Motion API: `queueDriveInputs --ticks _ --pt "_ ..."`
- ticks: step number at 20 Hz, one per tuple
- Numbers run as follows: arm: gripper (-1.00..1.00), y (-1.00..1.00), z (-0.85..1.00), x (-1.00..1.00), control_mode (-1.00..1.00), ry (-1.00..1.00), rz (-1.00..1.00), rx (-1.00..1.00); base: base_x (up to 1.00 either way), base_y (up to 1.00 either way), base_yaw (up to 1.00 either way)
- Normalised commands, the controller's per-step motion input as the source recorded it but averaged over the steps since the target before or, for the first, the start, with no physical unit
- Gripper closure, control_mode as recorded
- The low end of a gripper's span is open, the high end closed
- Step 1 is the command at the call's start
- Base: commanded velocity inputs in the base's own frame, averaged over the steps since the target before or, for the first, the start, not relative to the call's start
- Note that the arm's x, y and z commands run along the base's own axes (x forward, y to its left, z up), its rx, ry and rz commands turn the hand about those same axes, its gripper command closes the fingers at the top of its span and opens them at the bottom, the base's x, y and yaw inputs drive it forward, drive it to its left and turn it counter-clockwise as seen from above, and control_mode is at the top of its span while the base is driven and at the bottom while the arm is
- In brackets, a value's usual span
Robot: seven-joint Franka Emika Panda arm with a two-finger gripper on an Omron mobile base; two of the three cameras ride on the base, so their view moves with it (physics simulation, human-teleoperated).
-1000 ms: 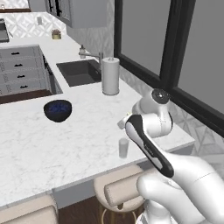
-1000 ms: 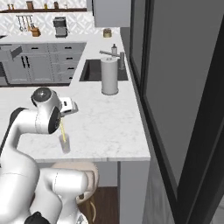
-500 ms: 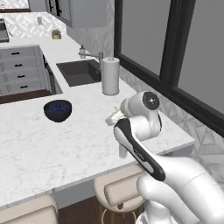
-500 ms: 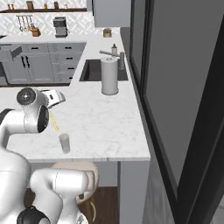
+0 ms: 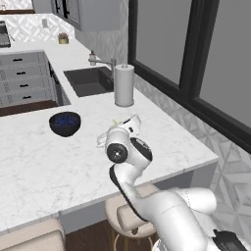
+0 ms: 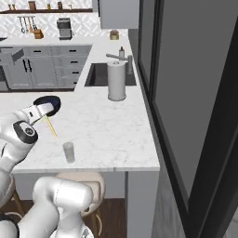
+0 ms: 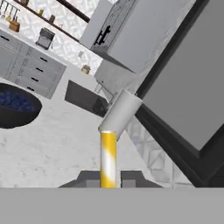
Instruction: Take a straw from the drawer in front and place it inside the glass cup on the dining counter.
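Left base view, left to right:
- Dark blue bowl (image 5: pixel 65 123), on the white marble surface (image 5: pixel 39 166), left of the arm.
- Tool (image 5: pixel 128 123), raised over the surface near its middle, a short yellow tip of the straw (image 5: pixel 115 122) showing at its left side.
- White paper-towel roll (image 5: pixel 124 86), upright beside the dark sink (image 5: pixel 88 81), behind the tool.
- Beige stools (image 5: pixel 29 238) along the near edge of the surface.

Right base view, left to right:
- Tool (image 6: pixel 41 111), at the left, above the surface (image 6: pixel 107 130), in front of the dark blue bowl (image 6: pixel 52 102).
- Straw (image 6: pixel 49 126), yellow, held at its upper end, slanting down and to the right from the tool; lower end in the air, clear of the surface.
- Glass cup (image 6: pixel 69 152), upright near the front edge of the surface, below and right of the straw's lower end, not touching it.
- Paper-towel roll (image 6: pixel 116 81), upright at the back by the sink (image 6: pixel 96 74).

Hand view, left to right:
- Dark blue bowl (image 7: pixel 15 107), at the left edge.
- Tool (image 7: pixel 108 179), its two dark fingers (image 7: pixel 89 179) pressed against either side of the straw (image 7: pixel 108 157), which rises straight up the middle of the view, pale stripes visible.
- Paper-towel roll (image 7: pixel 120 112), directly beyond the straw's far end.
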Motion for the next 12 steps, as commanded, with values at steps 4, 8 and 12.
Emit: queueDriveInputs --ticks 4,8,12 --pt "1.00 0.02 0.00 0.03 -1.00 -0.28 -0.41 -0.06 0.00 0.00 0.00" --pt "1.00 -0.29 0.00 0.00 -1.00 -0.15 -0.32 0.00 0.00 0.00 0.00" --pt "1.00 -0.44 0.00 0.00 -1.00 -0.18 -0.06 0.09 0.00 0.00 0.00"
